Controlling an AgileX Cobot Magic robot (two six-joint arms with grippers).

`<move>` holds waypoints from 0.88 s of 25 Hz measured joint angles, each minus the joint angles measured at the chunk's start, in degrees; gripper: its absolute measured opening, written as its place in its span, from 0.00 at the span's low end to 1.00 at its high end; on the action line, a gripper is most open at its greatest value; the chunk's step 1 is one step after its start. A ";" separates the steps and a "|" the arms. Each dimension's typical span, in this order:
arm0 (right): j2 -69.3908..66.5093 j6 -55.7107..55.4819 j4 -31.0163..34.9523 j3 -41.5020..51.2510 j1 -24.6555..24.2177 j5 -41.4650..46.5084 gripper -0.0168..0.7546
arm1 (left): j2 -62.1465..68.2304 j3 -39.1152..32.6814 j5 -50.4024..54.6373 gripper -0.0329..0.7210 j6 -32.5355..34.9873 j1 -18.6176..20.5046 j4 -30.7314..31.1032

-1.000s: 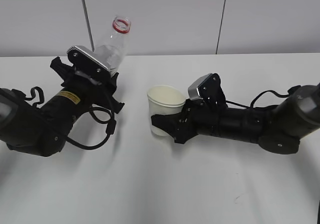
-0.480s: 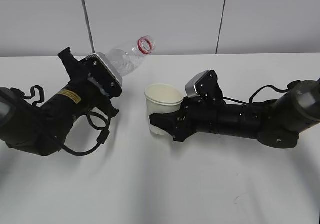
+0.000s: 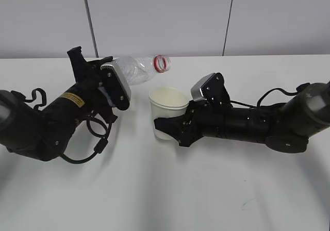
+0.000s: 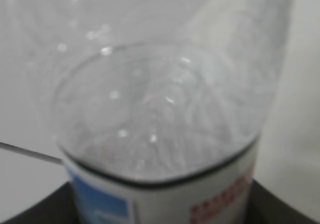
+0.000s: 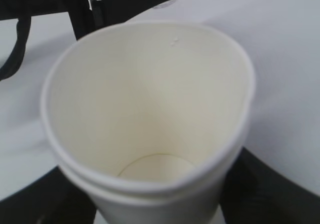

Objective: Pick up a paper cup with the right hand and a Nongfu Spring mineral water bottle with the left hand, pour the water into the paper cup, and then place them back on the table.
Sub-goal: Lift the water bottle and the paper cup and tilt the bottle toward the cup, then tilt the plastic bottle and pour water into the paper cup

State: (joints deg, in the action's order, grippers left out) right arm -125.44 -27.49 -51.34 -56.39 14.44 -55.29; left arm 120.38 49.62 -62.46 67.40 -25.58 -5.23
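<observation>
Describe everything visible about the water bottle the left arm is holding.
The water bottle is clear, thin-looking plastic with a red neck ring and no cap. A white label with red and blue print wraps its middle. It is tipped nearly horizontal, its mouth pointing right, above and behind the paper cup without touching it. The left claw clamps its lower body. No stream leaves the mouth.

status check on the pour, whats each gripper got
Left gripper shut on bottle, tipped near level, mouth beside cup. Right gripper shut on paper cup, upright. Nothing between them.
</observation>
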 joint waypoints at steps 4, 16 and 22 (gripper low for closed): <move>0.00 0.00 -0.09 0.00 0.00 0.00 0.65 | 0.00 0.00 0.00 0.54 3.54 0.00 0.05; 0.00 0.00 -1.06 0.00 0.00 1.42 0.65 | 0.00 0.00 0.00 0.54 11.20 0.00 0.16; 0.00 0.00 -1.68 0.00 0.00 2.56 0.65 | 0.00 0.00 0.00 0.54 12.33 0.00 0.16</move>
State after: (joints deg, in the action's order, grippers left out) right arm -125.44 -27.49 -53.02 -56.39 14.44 -52.73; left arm 120.38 49.62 -62.46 79.73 -25.58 -5.07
